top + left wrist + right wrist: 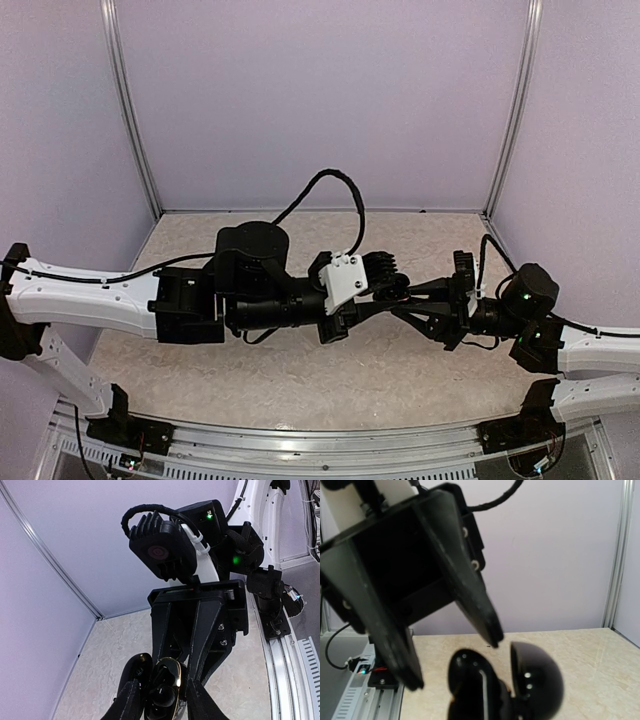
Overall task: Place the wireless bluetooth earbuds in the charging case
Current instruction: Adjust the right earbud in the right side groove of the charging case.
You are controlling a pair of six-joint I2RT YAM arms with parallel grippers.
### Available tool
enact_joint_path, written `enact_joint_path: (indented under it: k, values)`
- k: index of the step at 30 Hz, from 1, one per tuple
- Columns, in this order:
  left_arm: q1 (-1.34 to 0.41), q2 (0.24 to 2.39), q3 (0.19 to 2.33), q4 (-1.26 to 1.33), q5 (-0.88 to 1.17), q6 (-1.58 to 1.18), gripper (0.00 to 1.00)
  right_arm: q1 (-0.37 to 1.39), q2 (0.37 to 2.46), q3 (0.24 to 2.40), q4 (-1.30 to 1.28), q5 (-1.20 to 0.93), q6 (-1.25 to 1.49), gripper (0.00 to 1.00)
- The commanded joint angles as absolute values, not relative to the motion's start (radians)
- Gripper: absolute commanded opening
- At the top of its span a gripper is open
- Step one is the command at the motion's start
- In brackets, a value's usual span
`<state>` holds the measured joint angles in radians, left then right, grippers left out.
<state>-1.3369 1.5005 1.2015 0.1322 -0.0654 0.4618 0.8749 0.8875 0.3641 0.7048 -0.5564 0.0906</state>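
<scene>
Beige marbled table (300, 380), lilac panel walls (320, 100) on three sides. All positions given relative to the charging case (169, 675).

Nearest, in the left wrist view: left gripper (165, 692), fingers (129, 702) partly open and still closing, not holding the case. Case carried in the air, well above the table. Black, glossy, gold-rimmed, with lid (138, 670) hinged open to the left of the rim. Inside the rim, a dark rounded form, possibly a seated black earbud, not confirmable. No other wireless bluetooth earbuds identifiable in any view.

Just beyond the case: right gripper (185, 660), reaching sideways to the case, fingers converging to a narrow V. Tips hidden behind the case rim, so cannot tell exactly where they grip the case. Right wrist view blurred at close range, of no help on this point.

Handling assessment: earbuds judged very light, rigid, smooth and apt to squirt out of a pinch. Best taken across the broad body, with fingertips only and light force. Case judged hard, slippery and rounded. Best held low on the base flanks, clear of the lid hinge. Risk: a nudge from the left gripper turning the case in the right grip.
</scene>
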Motion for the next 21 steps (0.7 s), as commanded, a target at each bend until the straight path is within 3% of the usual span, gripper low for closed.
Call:
enact_joint_path:
  k: [1,21]
  values:
    - [-1.341,1.517,1.233,0.127,-0.075,0.469,0.33,0.885,0.882,0.396,0.713,-0.554,0.08,0.0]
    - [-1.337,1.53,1.255,0.104,-0.087,0.479,0.18,0.886,0.881,0.405,0.697,-0.561,0.073,0.0]
